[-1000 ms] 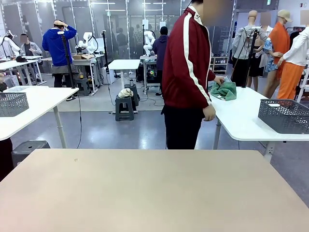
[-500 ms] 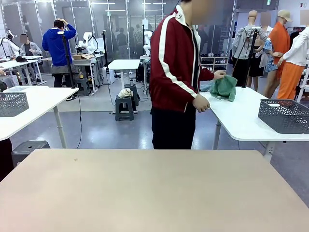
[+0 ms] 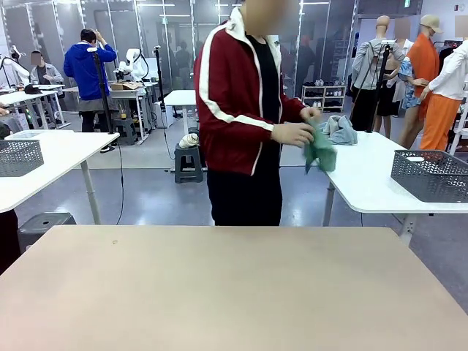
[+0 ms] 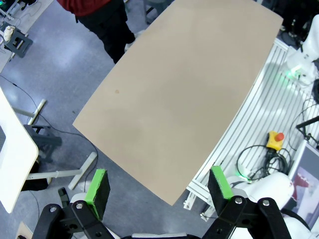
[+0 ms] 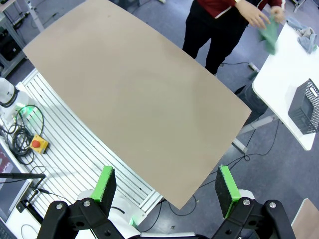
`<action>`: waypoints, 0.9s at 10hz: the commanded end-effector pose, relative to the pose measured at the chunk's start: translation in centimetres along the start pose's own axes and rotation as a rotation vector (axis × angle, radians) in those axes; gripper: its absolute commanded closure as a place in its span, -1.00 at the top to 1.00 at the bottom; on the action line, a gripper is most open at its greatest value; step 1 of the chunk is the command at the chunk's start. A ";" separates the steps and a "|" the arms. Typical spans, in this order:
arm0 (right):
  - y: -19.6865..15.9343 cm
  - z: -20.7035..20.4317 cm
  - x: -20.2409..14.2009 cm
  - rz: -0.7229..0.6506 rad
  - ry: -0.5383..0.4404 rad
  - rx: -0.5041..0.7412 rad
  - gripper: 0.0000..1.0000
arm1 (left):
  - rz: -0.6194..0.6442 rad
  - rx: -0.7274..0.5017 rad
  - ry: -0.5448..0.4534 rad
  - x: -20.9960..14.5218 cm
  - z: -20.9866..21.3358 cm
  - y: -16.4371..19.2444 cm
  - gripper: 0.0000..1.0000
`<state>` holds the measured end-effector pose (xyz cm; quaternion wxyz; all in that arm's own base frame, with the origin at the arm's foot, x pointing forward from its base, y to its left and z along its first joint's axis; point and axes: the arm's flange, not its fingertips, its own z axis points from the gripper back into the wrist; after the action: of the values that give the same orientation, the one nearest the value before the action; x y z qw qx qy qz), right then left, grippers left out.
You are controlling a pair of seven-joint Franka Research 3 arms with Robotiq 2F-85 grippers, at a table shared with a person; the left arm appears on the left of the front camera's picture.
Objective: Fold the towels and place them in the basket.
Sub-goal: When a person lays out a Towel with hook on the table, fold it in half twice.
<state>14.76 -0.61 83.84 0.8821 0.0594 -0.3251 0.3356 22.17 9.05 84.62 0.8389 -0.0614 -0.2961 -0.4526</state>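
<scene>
A person in a red jacket stands beyond the far edge of my tan table (image 3: 234,285), holding a sea-green towel (image 3: 319,150) in both hands, bunched and hanging. From high up in the right wrist view, the same towel (image 5: 269,34) shows in the person's hands. A dark grey lattice basket (image 3: 430,175) sits on the white side table at the right; the right wrist view has this basket (image 5: 307,107) at its right edge. My left gripper (image 4: 158,186) is open high above the tan table, holding nothing. My right gripper (image 5: 165,183) hangs just as high, open and holding nothing.
A grey-blue cloth (image 3: 340,129) lies on the white side table (image 3: 365,183) behind the person. A second grey basket (image 3: 18,155) sits on another white table at the left. Cables and an emergency-stop box (image 5: 39,144) lie beside the tan table's near edge.
The person has turned from the white side table toward my table, lifting the green towel off it and taking it in both hands. Neither gripper has changed.
</scene>
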 end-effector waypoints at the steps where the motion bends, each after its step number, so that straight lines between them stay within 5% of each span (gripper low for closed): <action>1: 0.0 -0.1 0.1 0.005 -0.004 0.007 1.00 | -0.016 -0.010 -0.010 0.2 0.0 -0.1 1.00; 9: 0.0 -0.1 0.1 0.005 -0.004 0.007 1.00 | -0.016 -0.010 -0.010 0.2 0.0 -0.1 1.00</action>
<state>14.76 -0.61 83.84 0.8821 0.0594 -0.3251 0.3356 22.17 9.05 84.62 0.8389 -0.0614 -0.2961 -0.4525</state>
